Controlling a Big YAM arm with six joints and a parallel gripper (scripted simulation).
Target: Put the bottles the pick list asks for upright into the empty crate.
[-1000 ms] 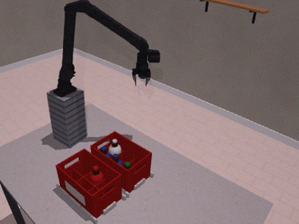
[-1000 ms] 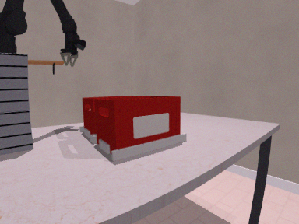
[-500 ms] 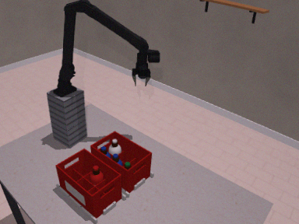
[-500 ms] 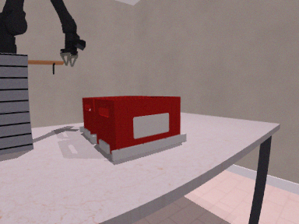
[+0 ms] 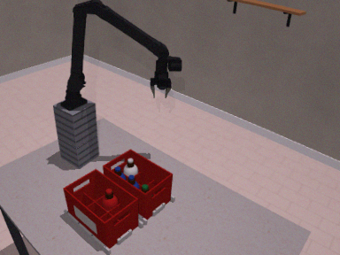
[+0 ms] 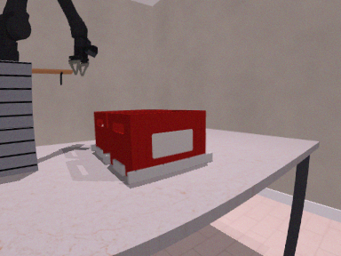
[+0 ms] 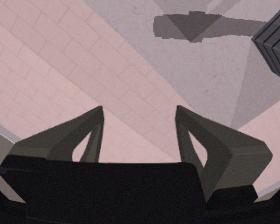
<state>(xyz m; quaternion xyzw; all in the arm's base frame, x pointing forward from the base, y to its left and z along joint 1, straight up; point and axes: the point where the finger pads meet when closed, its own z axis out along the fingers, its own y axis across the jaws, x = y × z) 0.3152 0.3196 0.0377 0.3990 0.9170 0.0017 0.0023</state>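
Two red crates stand side by side on the grey table. The near crate [image 5: 101, 208] holds one red-labelled bottle [image 5: 110, 200] standing upright. The far crate [image 5: 139, 180] holds a white bottle [image 5: 130, 167] and several smaller ones with blue and green caps. Both crates also show in the exterior view [image 6: 151, 139] as red boxes. My gripper [image 5: 160, 89] hangs high in the air, far beyond the crates and off the table's far side, open and empty. The wrist view [image 7: 139, 136] shows only floor and table edge between the fingers. No paper strip is in view on the table by the crates.
The arm's grey ribbed pedestal [image 5: 77, 132] stands at the table's back left. A wooden shelf [image 5: 260, 3] is mounted high on the wall. The table's edge and a dark leg [image 6: 297, 204] are at the right.
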